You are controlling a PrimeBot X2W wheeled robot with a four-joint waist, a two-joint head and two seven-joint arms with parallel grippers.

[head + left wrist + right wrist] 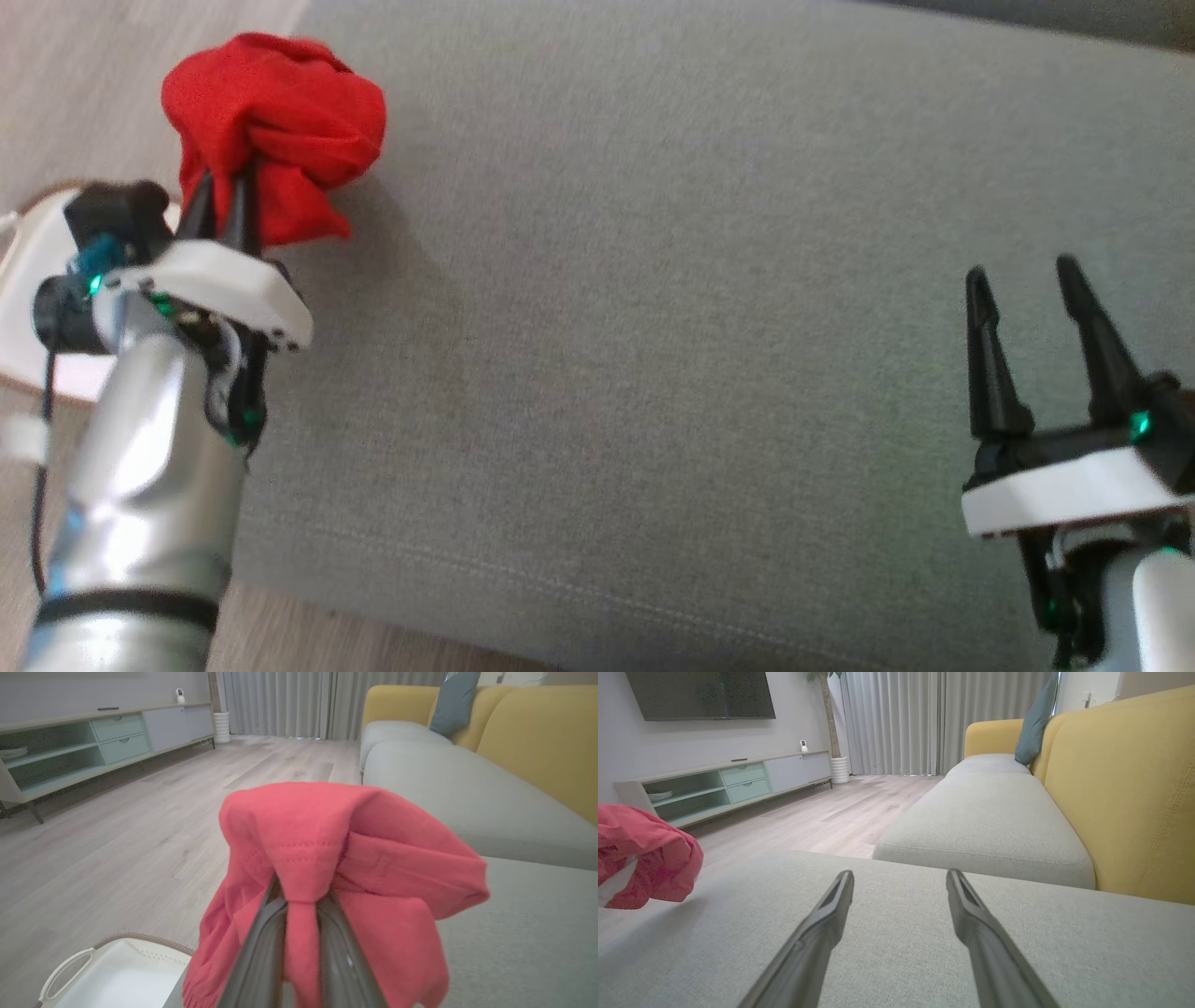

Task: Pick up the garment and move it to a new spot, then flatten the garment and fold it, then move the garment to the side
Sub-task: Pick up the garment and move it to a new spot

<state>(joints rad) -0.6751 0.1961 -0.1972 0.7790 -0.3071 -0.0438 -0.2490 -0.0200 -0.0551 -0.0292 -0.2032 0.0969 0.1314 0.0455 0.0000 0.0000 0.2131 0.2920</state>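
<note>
Our left gripper [227, 210] was clamped on the bunched red garment [280, 121], held up at the far left edge of the grey sofa seat [653, 327]. Our right gripper [1020, 268] waited open, near right. We judged the carry under way, with a mid-seat set-down next.

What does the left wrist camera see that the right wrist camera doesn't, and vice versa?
Left wrist view: the left end effector shut on a stitched fold of the red garment. Right wrist view: a wall television, and the open right end effector above the grey seat. Both: the garment, the yellow-backed sofa, teal cushion, curtains and sideboard.
</note>
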